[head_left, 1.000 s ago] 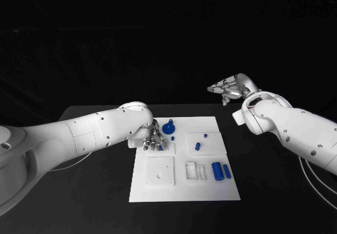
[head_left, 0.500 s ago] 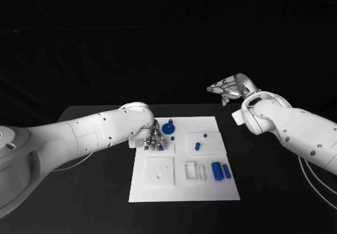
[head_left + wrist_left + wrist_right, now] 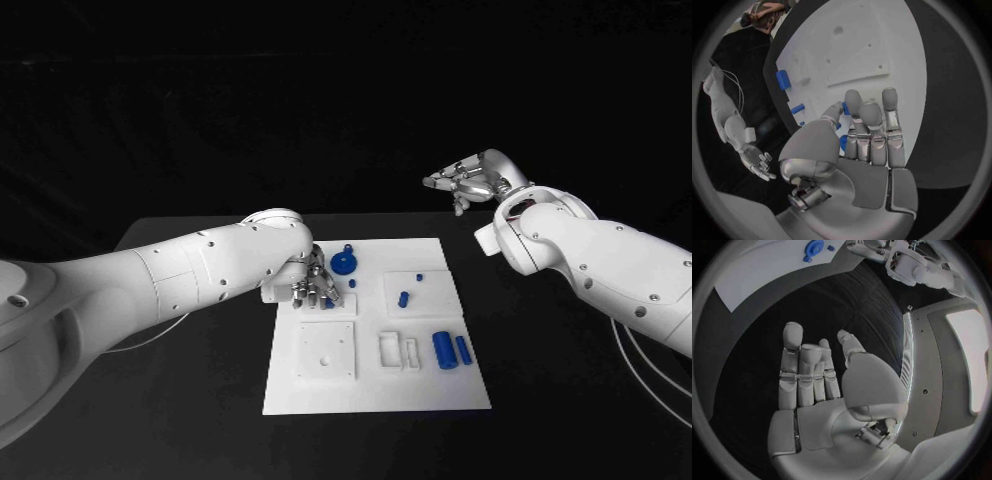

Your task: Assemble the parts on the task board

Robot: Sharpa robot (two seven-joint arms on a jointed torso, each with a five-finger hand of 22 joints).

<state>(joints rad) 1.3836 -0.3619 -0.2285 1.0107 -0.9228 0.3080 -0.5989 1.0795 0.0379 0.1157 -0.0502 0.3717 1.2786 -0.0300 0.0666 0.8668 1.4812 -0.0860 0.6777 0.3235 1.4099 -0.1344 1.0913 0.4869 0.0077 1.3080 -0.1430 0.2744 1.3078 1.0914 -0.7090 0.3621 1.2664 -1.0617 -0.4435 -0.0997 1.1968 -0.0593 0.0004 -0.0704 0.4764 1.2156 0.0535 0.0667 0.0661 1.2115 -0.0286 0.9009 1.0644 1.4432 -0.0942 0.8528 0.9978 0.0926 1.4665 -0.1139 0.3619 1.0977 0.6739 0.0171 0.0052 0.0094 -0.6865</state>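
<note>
Our left hand hangs low over the far left part of the task board, fingers straight and close together, a small blue part between thumb and finger. Close beside the hand stands the round blue knob. Farther off lie the small blue pegs and two blue cylinders. These parts look unassembled — most work remains, we judge. Our right hand hovers open, well beyond the board.

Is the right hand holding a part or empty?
Empty. In its wrist view the right hand shows a bare palm with fingers straight and nothing between them; it is raised off the table, beyond the white board.
</note>
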